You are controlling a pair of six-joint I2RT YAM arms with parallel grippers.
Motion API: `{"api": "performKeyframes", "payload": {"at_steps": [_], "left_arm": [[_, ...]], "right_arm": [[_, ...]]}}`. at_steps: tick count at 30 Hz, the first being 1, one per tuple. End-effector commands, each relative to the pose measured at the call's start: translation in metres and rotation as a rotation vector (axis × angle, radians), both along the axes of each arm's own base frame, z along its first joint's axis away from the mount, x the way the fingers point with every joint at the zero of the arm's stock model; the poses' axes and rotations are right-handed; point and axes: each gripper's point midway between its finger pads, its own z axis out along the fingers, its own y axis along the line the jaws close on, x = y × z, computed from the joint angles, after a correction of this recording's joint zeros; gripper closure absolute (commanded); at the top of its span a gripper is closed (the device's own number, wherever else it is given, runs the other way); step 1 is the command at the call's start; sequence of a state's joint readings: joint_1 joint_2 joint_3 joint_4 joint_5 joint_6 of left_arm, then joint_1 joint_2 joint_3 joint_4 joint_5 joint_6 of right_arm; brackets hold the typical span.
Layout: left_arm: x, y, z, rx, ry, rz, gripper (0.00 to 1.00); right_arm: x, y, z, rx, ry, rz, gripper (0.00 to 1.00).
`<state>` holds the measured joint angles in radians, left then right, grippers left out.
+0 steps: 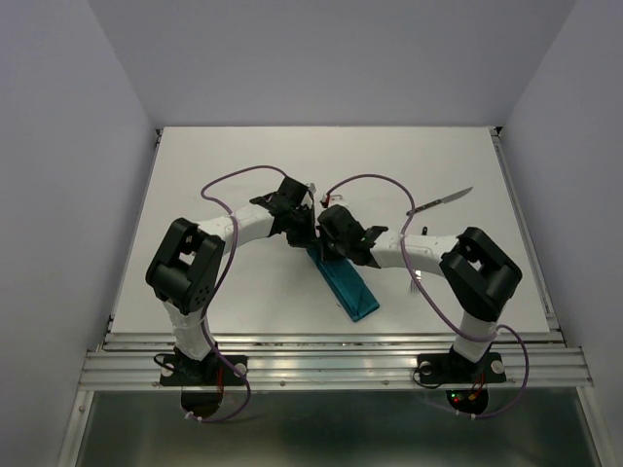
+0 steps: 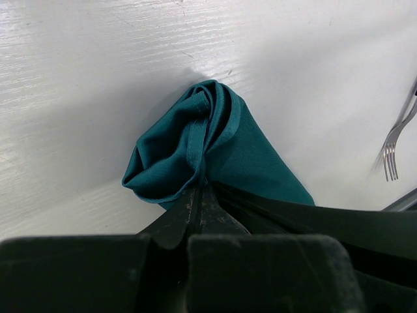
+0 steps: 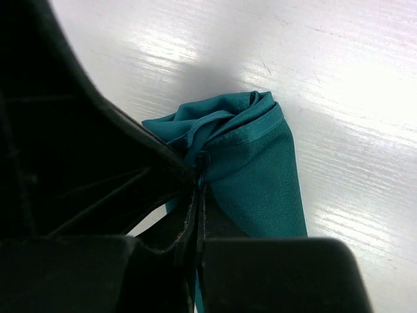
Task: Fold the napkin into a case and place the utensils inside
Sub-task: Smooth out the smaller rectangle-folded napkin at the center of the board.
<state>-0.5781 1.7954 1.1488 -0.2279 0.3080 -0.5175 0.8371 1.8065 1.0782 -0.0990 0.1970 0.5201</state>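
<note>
Napkin (image 1: 350, 290) folded into a narrow strip on bench (image 1: 243, 165), far end bunched up. Left fingers (image 2: 199, 197) and right fingers (image 3: 197, 195) both pinched shut on that end, side by side. Fork (image 2: 391, 150) lies right of them; knife (image 1: 443, 201) farther off, right.

A white desk (image 1: 214, 175) with a faintly streaked painted top is standing between pale grey walls (image 1: 58, 146); a ribbed aluminium rail (image 1: 331, 362) is running along its near edge
</note>
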Motion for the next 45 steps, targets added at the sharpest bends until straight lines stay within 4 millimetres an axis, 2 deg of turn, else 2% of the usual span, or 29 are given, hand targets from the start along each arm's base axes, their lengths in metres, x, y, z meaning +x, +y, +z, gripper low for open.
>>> {"api": "performKeyframes", "payload": {"at_steps": [1,5,8,12,16,21,27,30,33,34,36,38,40,45], "left_arm": [[0.003,-0.006,0.025,-0.048,-0.054,-0.013,1.0],[0.004,-0.006,0.025,-0.049,-0.052,-0.014,1.0],[0.004,-0.007,0.025,-0.051,-0.053,-0.015,1.0],[0.004,-0.006,0.025,-0.05,-0.053,-0.014,1.0],[0.004,-0.007,0.026,-0.053,-0.053,-0.015,1.0],[0.003,-0.008,0.025,-0.058,-0.048,-0.02,1.0],[0.003,-0.007,0.026,-0.062,-0.05,-0.02,1.0],[0.003,-0.008,0.026,-0.064,-0.05,-0.021,1.0],[0.003,-0.007,0.024,-0.063,-0.049,-0.022,1.0],[0.003,-0.007,0.025,-0.064,-0.049,-0.022,1.0],[0.002,-0.006,0.023,-0.063,-0.046,-0.024,1.0],[0.002,-0.007,0.022,-0.062,-0.046,-0.029,1.0],[0.002,-0.008,0.022,-0.064,-0.049,-0.031,1.0],[0.003,-0.009,0.023,-0.068,-0.051,-0.034,1.0]], "right_arm": [[0.01,0.011,0.041,0.117,-0.083,-0.004,0.99],[0.007,0.015,0.045,0.142,-0.08,0.014,0.99],[0.003,0.016,0.041,0.146,-0.061,0.025,0.99],[0.0,0.018,0.03,0.14,-0.032,0.037,0.99],[-0.005,0.016,0.01,0.115,0.01,0.038,0.99],[-0.008,0.025,-0.001,0.16,0.024,0.063,0.99],[-0.009,0.022,-0.01,0.138,0.029,0.063,0.99],[-0.008,0.02,-0.006,0.14,0.017,0.056,0.99],[-0.005,0.018,0.011,0.16,-0.019,0.044,0.92],[-0.002,0.015,0.017,0.169,-0.028,0.033,0.86],[0.002,0.011,0.032,0.193,-0.055,0.018,0.8],[0.004,0.007,0.039,0.205,-0.064,0.009,0.63],[0.008,0.002,0.049,0.226,-0.078,-0.003,0.61],[0.014,-0.011,0.048,0.243,-0.072,-0.043,0.62]]}}
